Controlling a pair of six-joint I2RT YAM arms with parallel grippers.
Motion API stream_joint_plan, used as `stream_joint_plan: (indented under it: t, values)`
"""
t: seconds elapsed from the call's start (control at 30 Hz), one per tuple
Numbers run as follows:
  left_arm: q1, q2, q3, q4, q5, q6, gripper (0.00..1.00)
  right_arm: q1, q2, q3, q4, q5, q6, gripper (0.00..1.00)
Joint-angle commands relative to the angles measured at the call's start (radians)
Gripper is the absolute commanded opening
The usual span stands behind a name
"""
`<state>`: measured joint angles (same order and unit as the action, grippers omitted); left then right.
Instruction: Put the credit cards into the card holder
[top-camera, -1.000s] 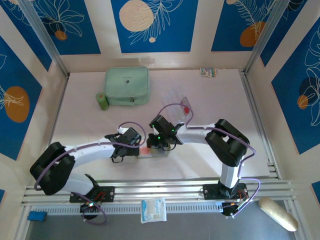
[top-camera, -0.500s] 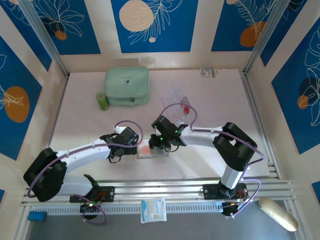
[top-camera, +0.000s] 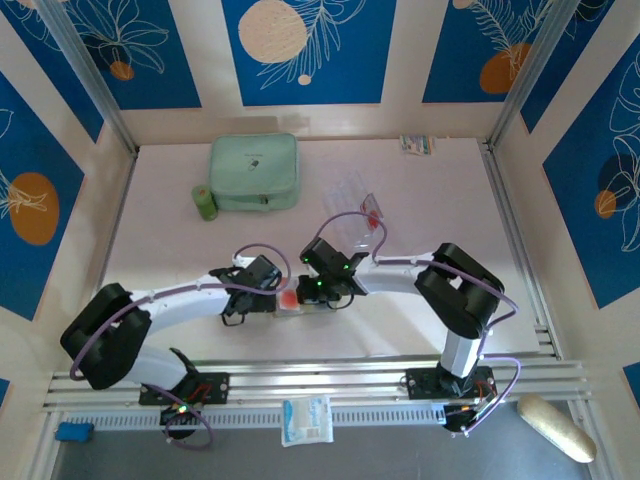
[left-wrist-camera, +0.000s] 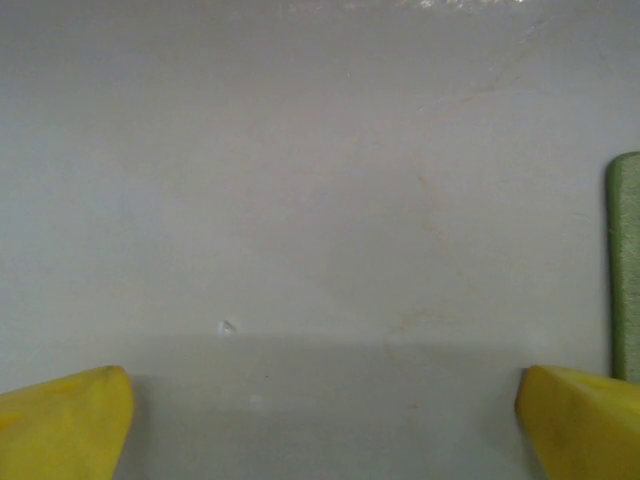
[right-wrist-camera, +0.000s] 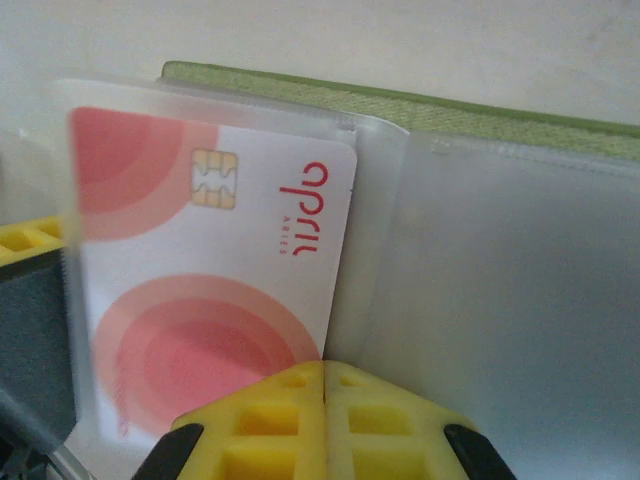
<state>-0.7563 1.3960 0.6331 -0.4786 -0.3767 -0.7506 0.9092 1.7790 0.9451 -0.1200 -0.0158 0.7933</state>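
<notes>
Right hand (right-wrist-camera: 325, 385): clenched, tips met, nothing seen between them. It rests at the near edge of a credit card (right-wrist-camera: 210, 290) that sits inside a pale pocket of the card holder (right-wrist-camera: 400, 103). The card's long axis runs straight away from this hand, so any further seating push would go along that axis, toward the holder's olive edge.

Left hand (left-wrist-camera: 320, 430): released, fingers spread wide over bare table (top-camera: 450, 220), with the holder's green edge just right of it.

From above, the holder (top-camera: 290, 298) lies between the two hands, near-centre of the table. Right hand is on it, left just beside, so right is the nearer.

Remaining credit cards (top-camera: 368, 210) lie well apart, far-right of the holder.

Versus half a second ago:
- right hand shifted slightly left, covering more of the holder's pale inside
- left elbow drawn back up from the near rail
- spare cards unmoved
</notes>
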Motion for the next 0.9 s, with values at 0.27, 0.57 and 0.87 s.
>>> stream_joint_plan:
  t: [0.27,0.57,0.87]
  values:
    - [0.012,0.019,-0.005,0.016,0.021,0.009,1.00,0.028,0.031,0.044,0.001,-0.021,0.023,0.03]
    - [0.011,-0.091,0.007,-0.096,-0.079,-0.041,1.00,0.017,0.002,0.050,0.015,-0.038,0.035,0.03]
    - [0.011,-0.181,0.020,-0.126,-0.119,-0.049,1.00,-0.007,-0.052,0.034,0.017,-0.047,0.043,0.04]
